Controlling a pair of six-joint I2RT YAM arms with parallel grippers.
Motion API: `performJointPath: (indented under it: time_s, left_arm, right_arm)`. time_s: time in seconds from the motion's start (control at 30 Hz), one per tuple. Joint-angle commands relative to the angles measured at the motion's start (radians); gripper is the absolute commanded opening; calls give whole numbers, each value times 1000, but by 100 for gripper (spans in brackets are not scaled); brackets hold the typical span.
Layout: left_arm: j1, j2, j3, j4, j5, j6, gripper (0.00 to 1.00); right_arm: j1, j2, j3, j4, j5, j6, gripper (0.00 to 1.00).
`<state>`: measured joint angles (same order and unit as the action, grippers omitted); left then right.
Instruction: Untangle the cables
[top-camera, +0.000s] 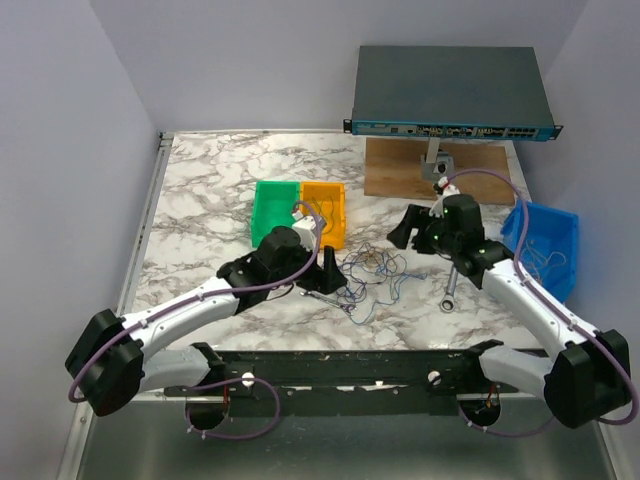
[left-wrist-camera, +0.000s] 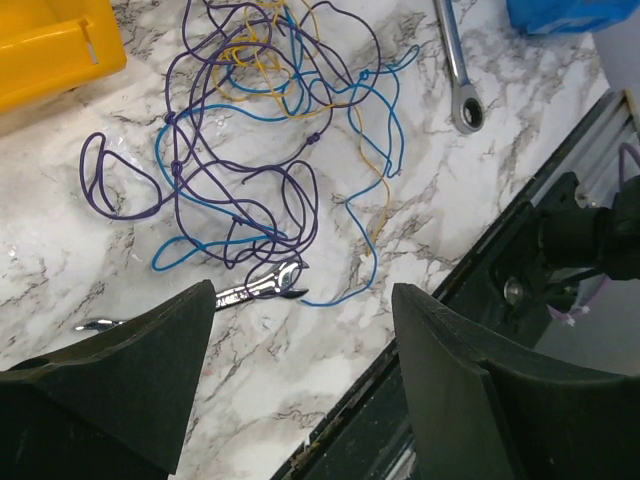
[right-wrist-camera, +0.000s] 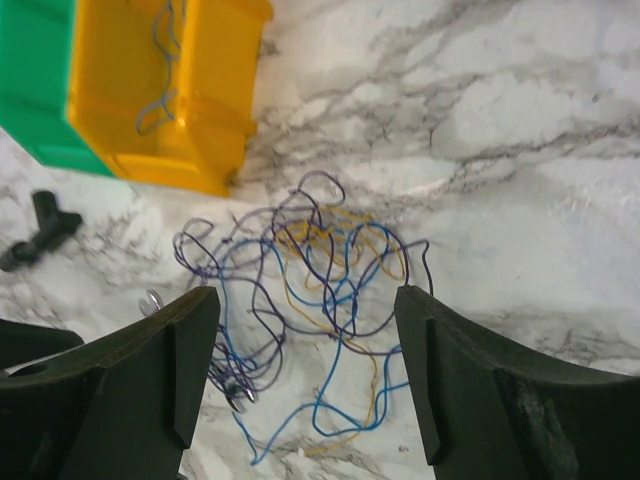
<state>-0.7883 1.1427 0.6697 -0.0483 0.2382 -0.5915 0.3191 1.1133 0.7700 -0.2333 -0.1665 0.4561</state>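
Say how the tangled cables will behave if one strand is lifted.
Probably floppy: the cables lie in thin, loose loops. Likely the whole bunch follows, since strands cross many times. The small wrench at its edge may snag.

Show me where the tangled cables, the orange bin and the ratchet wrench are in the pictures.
cables (left-wrist-camera: 265, 150): left wrist view, middle of the tangle.
orange bin (top-camera: 338, 215): top external view, right wall.
ratchet wrench (left-wrist-camera: 452, 55): left wrist view, handle.

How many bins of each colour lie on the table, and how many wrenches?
Green bin: 1
Yellow bin: 1
Blue bin: 1
Wrenches: 2 (big wrench, small wrench)
Total: 5
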Motion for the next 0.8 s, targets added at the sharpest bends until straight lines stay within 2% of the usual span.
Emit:
performJointPath:
  time_s: [0.0, 0.17, 0.33, 0.53, 0.77]
  left_arm:
    - [-59, 60, 21, 19, -166, 41, 72]
    - [-80, 149, 59, -1, -217, 52, 68]
    - [-81, 198, 77, -4, -217, 56, 63]
    - [-71, 156, 10, 80, -217, 35, 63]
    - [-62, 85, -20, 68, -231, 66, 63]
  right_arm:
    - [85, 18, -58, -37, 103, 28, 74]
    - [183, 51, -93, -20, 109, 86, 65]
    - [247, 85, -175, 99, 32, 162, 64]
    - [302, 136, -230, 219, 39, 255, 60]
    - [388, 251, -210, 324, 64, 313, 59]
